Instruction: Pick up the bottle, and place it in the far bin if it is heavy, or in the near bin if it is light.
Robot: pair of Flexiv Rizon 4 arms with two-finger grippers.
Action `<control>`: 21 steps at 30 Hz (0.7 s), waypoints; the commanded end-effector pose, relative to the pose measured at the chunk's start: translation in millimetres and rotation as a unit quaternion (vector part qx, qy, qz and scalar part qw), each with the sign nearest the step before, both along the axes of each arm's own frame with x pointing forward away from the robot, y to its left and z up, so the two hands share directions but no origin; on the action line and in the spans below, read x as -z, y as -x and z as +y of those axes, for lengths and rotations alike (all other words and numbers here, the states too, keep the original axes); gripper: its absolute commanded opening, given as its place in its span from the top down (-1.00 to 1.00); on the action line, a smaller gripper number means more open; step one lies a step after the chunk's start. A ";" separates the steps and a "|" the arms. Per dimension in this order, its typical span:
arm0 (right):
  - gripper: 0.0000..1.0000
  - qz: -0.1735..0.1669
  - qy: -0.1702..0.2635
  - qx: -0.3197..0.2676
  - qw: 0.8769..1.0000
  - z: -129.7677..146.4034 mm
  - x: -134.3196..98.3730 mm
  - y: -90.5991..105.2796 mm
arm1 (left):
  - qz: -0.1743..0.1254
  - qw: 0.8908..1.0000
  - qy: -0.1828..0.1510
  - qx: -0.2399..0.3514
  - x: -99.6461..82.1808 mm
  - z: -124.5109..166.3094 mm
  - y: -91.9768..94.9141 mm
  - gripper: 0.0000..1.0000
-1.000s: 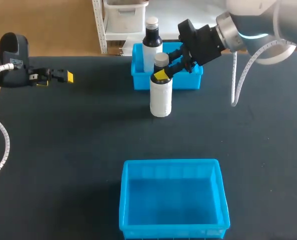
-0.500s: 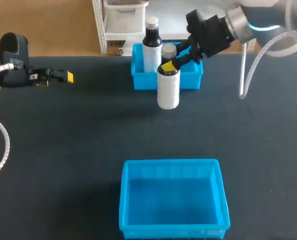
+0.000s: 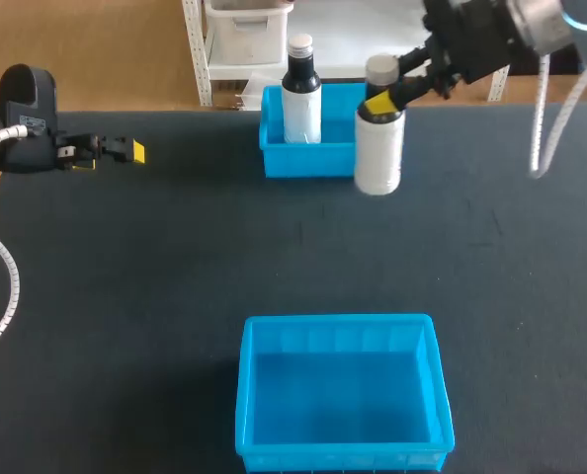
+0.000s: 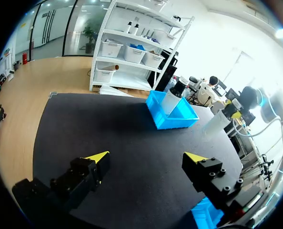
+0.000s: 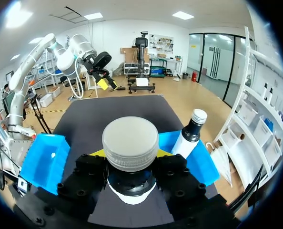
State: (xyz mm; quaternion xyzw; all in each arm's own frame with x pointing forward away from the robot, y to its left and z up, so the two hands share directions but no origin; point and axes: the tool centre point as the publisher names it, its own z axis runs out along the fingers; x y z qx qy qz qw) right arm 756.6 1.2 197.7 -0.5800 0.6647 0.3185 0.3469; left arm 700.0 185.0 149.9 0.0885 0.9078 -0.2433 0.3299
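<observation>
Bottle (image 3: 378, 148), white-bodied with a grey cap, hangs clear of the dark table (image 3: 175, 257), gripped at the neck by the closed fingers of the right gripper (image 3: 379, 99). It is at the right end of the far bin (image 3: 308, 160); whether it is over the bin's interior cannot be told. A second, dark-necked bottle (image 3: 301, 99) stands upright in that bin. The near bin (image 3: 274, 331) holds nothing visible. The left gripper (image 3: 125, 151) sits at the table's far left, fingers spread and empty. Judged progress: the pick is complete. The position beside the far bin does not show whether the bottle was judged heavy. Lowering into a bin and release remain.
</observation>
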 end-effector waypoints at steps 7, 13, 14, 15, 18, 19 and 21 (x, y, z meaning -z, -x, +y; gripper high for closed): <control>1.00 -0.023 0.001 0.053 0.998 -54.2 -20.3 16.4 | 0.000 1.000 0.000 0.000 0.0 0.0 0.0 -1.00; 1.00 -0.029 0.005 0.073 0.997 -80.1 -27.2 20.0 | 0.000 1.000 0.000 0.000 0.0 0.0 0.0 -1.00; 1.00 -0.029 0.006 0.075 0.997 -84.0 -28.0 21.2 | 0.000 1.000 0.000 0.000 0.0 0.0 0.0 -1.00; 1.00 -0.030 0.007 0.077 0.997 -87.8 -28.8 22.7 | 0.000 1.000 0.000 0.000 0.0 0.0 0.0 -1.00; 1.00 -0.029 0.010 0.081 0.996 -97.9 -30.3 27.2 | 0.000 1.000 0.000 0.000 0.0 0.0 0.0 -1.00; 1.00 -0.028 0.010 0.083 0.996 -101.0 -31.2 29.4 | 0.000 1.000 0.000 0.000 0.0 0.0 0.0 -1.00; 1.00 -0.028 0.012 0.084 0.996 -106.6 -33.5 34.5 | 0.000 1.000 0.000 0.000 0.0 0.0 0.0 -1.00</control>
